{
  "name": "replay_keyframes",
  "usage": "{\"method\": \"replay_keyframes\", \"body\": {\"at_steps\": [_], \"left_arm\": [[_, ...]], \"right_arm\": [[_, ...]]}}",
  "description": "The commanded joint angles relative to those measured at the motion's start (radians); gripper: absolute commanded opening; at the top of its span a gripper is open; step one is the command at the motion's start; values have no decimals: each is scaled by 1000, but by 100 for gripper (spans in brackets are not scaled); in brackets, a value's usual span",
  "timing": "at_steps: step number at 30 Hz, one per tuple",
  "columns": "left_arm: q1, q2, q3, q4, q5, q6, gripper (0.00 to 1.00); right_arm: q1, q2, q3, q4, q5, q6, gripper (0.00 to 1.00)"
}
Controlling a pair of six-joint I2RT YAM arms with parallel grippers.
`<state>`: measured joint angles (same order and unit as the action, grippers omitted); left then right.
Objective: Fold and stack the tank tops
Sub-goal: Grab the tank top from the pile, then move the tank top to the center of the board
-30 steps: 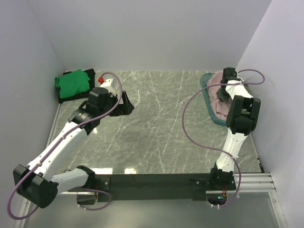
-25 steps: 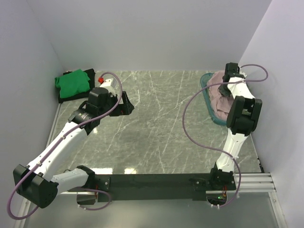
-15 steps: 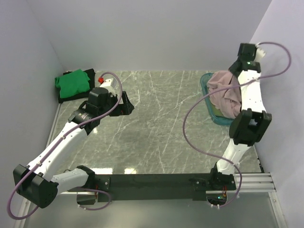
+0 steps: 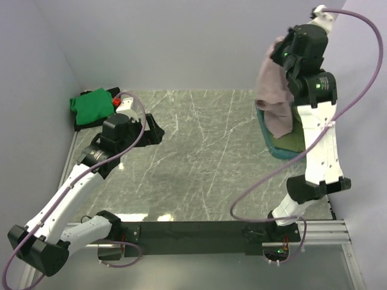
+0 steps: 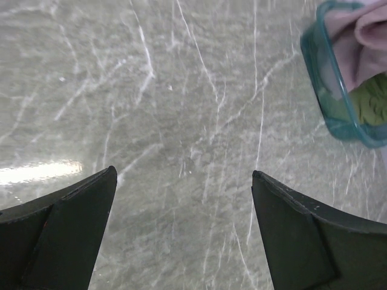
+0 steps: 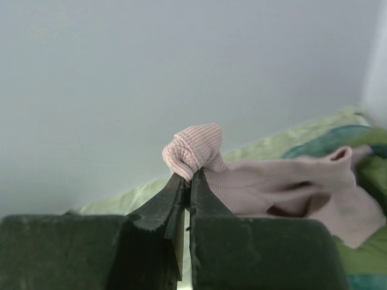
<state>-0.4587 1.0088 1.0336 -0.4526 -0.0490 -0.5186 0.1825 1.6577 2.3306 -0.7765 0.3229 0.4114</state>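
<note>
My right gripper (image 4: 280, 49) is shut on a bunched edge of the dusty pink tank top (image 4: 272, 90) and holds it high, so the cloth hangs down over the teal basket (image 4: 269, 144). The right wrist view shows the fingertips (image 6: 188, 175) pinching the ribbed pink cloth (image 6: 272, 181). An olive green top (image 4: 295, 140) lies in the basket; it also shows in the left wrist view (image 5: 370, 103). A folded bright green top (image 4: 92, 104) lies on a black top (image 4: 80, 125) at the far left. My left gripper (image 4: 151, 130) is open and empty over bare table (image 5: 181, 181).
The teal oval basket (image 5: 317, 72) stands at the far right against the side wall. White walls close in the table on the left, back and right. The right arm's purple cable (image 4: 260, 181) loops over the table's right side.
My right arm has risen high, lifting the pink top up out of the basket. My left arm has drawn back a little to the left, still open.
</note>
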Motion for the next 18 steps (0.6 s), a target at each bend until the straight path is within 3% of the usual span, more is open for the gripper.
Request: {"method": "replay_keyframes", "body": {"at_steps": [1, 7, 18], "left_arm": [[8, -47, 3, 32, -83, -21, 99], [22, -88, 17, 32, -143, -49, 99], [31, -128, -13, 54, -137, -121, 100]], "right_arm": [[101, -119, 17, 61, 44, -57, 0], [342, -208, -95, 121, 59, -98, 0], [633, -265, -652, 315, -175, 32, 0]]}}
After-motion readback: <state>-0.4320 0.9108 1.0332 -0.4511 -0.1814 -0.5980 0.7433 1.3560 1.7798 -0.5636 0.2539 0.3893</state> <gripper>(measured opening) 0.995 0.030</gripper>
